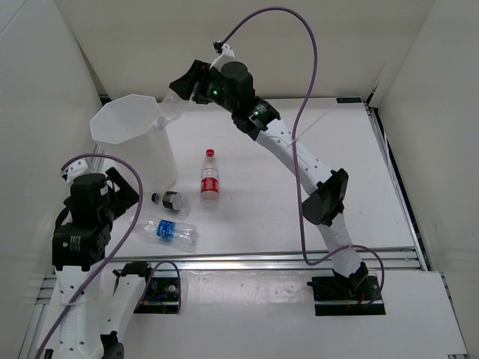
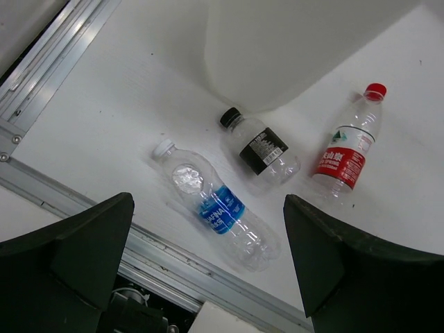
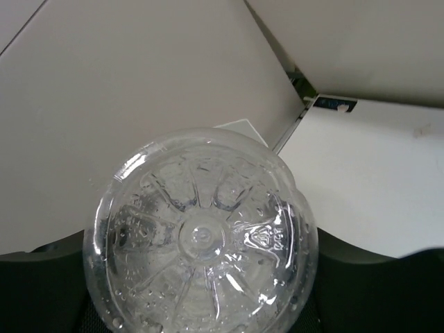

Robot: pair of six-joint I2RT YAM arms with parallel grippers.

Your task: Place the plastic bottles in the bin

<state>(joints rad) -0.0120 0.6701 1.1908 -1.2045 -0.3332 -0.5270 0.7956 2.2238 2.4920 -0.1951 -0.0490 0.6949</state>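
Seen from above, a white table (image 1: 352, 149) holds one bin, four bottles and two robot arms.

The bin (image 1: 123, 123) is tall, white and translucent, and stands upright at the far left of the table.

Three of the four clear plastic bottles lie on their sides on the table, to the right of the bin and in front of it.
- The red-capped bottle (image 1: 210, 177) has a red label and points its cap toward the far side.
- The black-capped bottle (image 1: 168, 200) has a dark label and lies just beside the foot of the bin.
- The blue-labelled bottle (image 1: 171, 230) has a white cap and lies nearest the metal rail (image 1: 299, 258) along the table's near edge.

The fourth, unlabelled bottle (image 1: 169, 108) is in the air. The right gripper (image 1: 183, 88) has its fingers closed on the bottle's sides and holds it at the far right edge of the bin's rim. Whether the bottle is over the opening or just outside it cannot be told. In the right wrist view the bottle's ribbed round base fills the lower middle of the picture, with a dark finger on either side.

The left gripper (image 2: 208, 236) holds nothing. Its fingers are spread wide above the near left part of the table, and its camera looks down on the three lying bottles.
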